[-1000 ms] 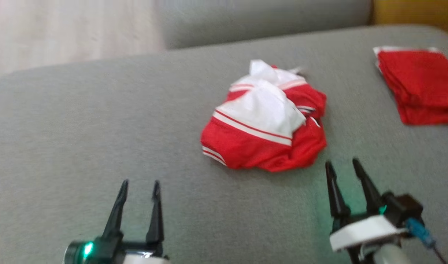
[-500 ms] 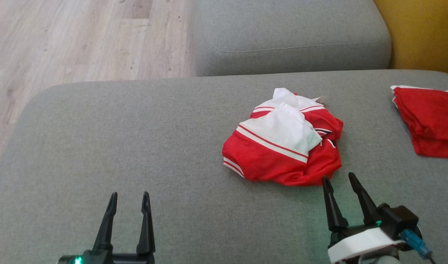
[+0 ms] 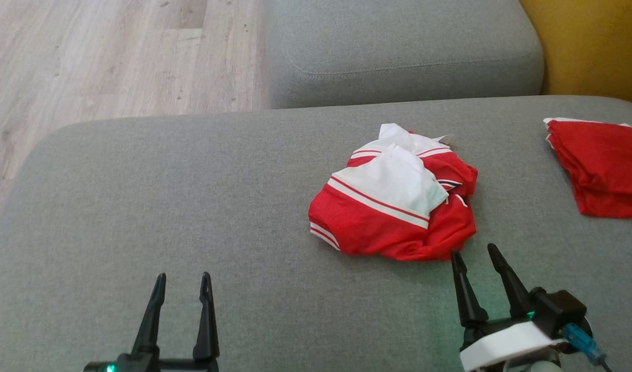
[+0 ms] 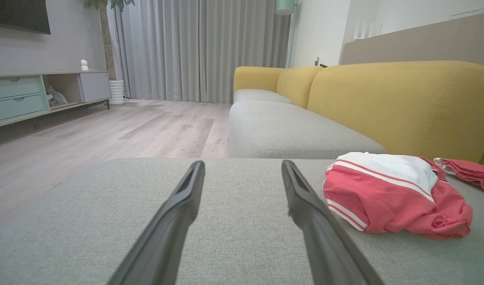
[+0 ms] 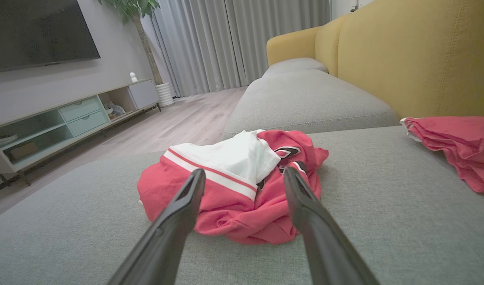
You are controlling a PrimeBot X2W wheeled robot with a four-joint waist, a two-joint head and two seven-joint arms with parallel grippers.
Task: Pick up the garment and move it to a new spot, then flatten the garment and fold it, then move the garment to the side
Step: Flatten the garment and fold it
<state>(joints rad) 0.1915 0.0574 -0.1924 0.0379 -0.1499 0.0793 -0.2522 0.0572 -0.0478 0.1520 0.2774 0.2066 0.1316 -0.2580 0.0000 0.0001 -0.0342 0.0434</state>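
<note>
The crumpled red-and-white garment (image 3: 383,222) lies right of the grey sofa cushion's (image 3: 191,196) middle. Its black-outlined emblem (image 5: 288,151) is unreadable. The right gripper (image 3: 473,250) is spread and empty just beside it. The left gripper (image 3: 183,276) is spread too, well apart.

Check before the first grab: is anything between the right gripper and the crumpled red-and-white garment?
Nothing visible. Only grey fabric cushion separates the open right gripper from the crumpled red-and-white garment; the folded red cloth lies well aside.

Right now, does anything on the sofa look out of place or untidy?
Yes: the garment lies crumpled in a heap on the cushion, white part bunched over red. The red pile at right is folded flat.
</note>
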